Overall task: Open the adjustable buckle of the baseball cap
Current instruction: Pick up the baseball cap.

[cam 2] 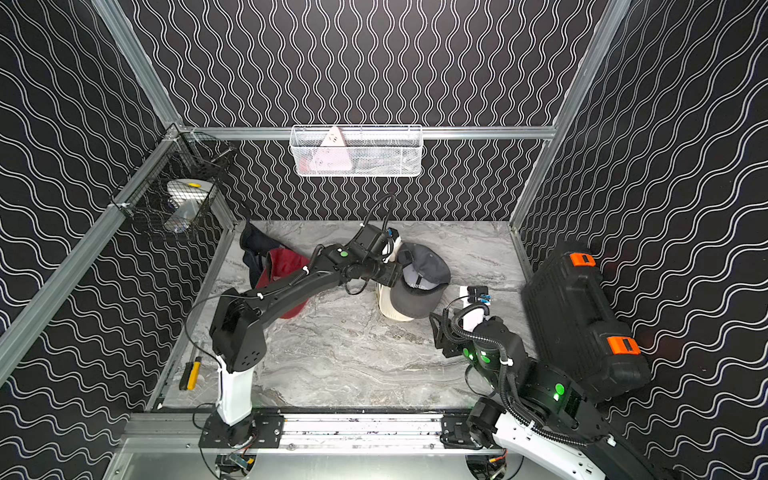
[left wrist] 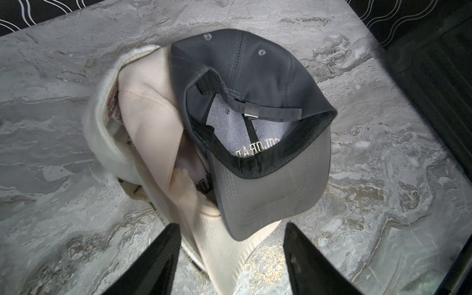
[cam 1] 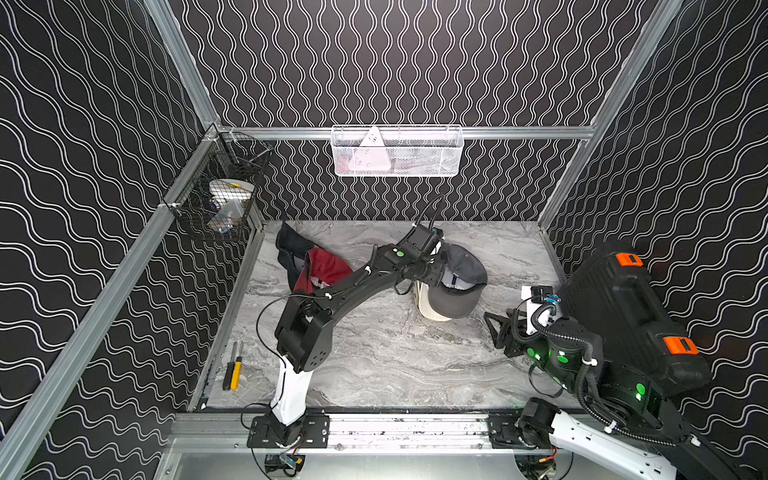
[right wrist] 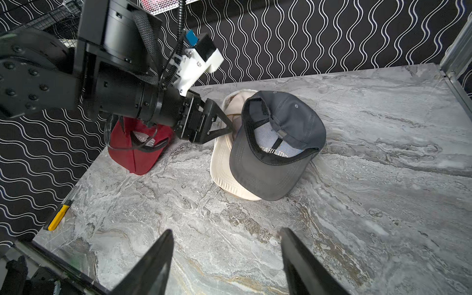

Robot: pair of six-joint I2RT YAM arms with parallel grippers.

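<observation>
Marbled grey tabletop (right wrist: 370, 204) carries the upturned dark-grey fabric baseball cap (left wrist: 255, 63) just ahead of our released left tool (left wrist: 231, 226); the right tool (right wrist: 226, 231), likewise released, sits well apart. We judge the silver metal buckle (left wrist: 250, 111) unopened.

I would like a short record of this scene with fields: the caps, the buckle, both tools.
grey cap: upside down, resting partly on the cream cap
buckle: metal clasp on the grey cap's back strap, lying flat
cream cap: on the table, under the grey cap
red cap: apart from the other two
left tool: open, beside the caps, holding nothing
right tool: open, over the table, holding nothing
</observation>
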